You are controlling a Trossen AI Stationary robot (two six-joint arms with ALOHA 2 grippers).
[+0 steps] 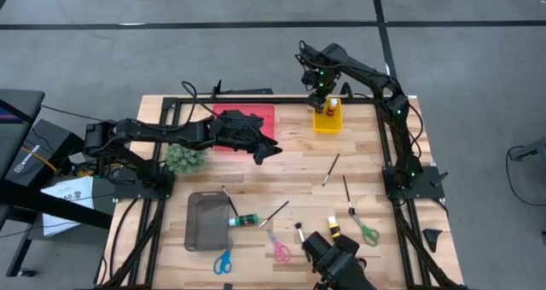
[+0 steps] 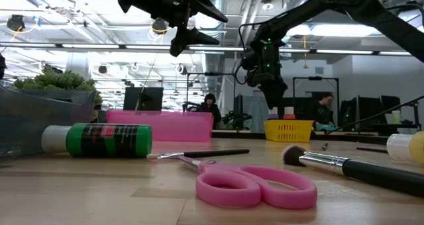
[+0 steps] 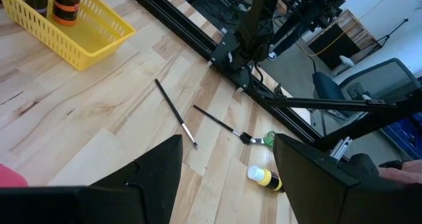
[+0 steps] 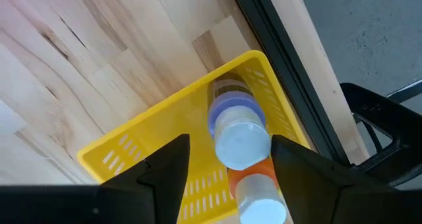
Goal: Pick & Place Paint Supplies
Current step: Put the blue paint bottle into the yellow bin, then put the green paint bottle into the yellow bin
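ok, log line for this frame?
right gripper: open over yellow basket, purple bottle and orange bottle inside | left gripper: open, mid-table | brushes still out

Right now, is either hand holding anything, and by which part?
Nothing is held. The right hand hangs open above the purple bottle standing in the yellow basket; the left hand is open and empty.
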